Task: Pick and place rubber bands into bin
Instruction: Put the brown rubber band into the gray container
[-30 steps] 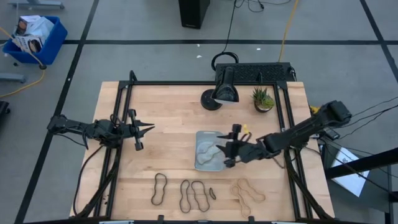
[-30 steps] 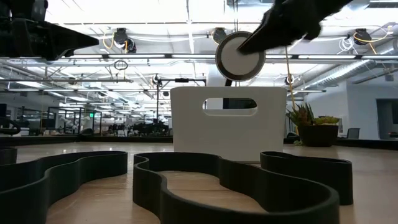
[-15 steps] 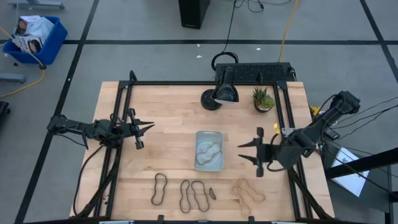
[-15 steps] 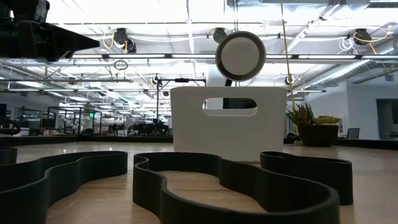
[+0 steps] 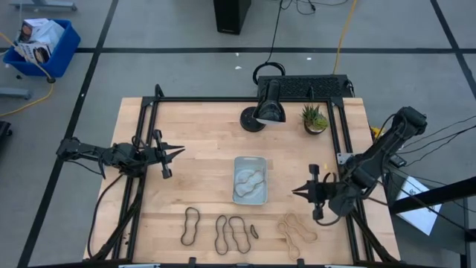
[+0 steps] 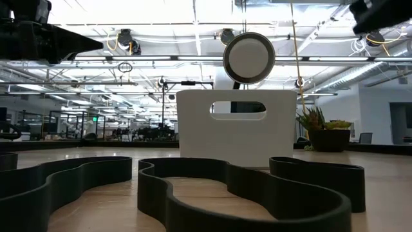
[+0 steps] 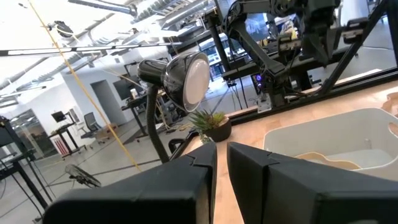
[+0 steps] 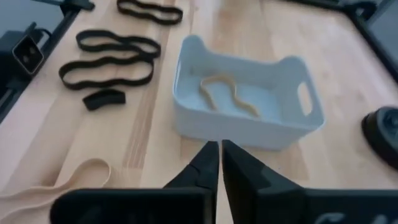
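Observation:
The bin (image 5: 250, 179) stands mid-table with a tan rubber band (image 8: 227, 96) lying in it. Several dark rubber bands (image 5: 222, 234) lie flat near the front edge, and tan rubber bands (image 5: 296, 229) lie to their right. My right gripper (image 5: 294, 190) hovers shut and empty just right of the bin (image 8: 249, 102), pointing at it. My left gripper (image 5: 181, 151) waits slightly open above the table's left part, far from the bands.
A black desk lamp (image 5: 266, 110) and a small potted plant (image 5: 315, 117) stand at the back of the table. Black frame rails (image 5: 149, 179) run along both sides. Bare wood lies between the bin and the left gripper.
My right gripper has drawn back from over the bin toward the table's right edge and a little toward the near edge, and its fingers have shut on nothing. The bands and the bin have stayed where they were.

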`<state>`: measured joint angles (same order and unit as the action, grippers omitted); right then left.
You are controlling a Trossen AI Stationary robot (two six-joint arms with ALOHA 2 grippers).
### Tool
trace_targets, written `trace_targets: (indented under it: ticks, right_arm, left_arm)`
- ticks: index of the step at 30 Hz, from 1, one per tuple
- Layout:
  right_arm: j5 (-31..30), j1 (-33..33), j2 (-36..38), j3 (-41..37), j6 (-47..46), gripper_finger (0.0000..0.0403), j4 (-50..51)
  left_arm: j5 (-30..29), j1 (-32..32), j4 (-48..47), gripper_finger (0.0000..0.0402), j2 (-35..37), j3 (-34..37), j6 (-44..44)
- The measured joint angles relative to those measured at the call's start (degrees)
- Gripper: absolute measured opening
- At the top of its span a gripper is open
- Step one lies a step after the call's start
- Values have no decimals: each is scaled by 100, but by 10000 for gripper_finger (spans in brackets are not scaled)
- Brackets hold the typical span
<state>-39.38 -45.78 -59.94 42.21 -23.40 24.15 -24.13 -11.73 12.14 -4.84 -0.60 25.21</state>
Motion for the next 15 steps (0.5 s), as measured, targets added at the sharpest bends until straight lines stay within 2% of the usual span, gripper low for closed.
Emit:
trace_targets:
  ticks: [4,8,15]
  right_arm:
    - [275,27,0,-233,-203,8,-147]
    - [1058,31,-44,-533,-124,3,-819]
    - [1883,32,-889,-703,-526,1,-1388]
  left_arm:
    - [-1,0,0,47,0,0,2]
    - [-1,0,-2,47,-2,0,2]
    - [-1,0,2,47,0,0,4]
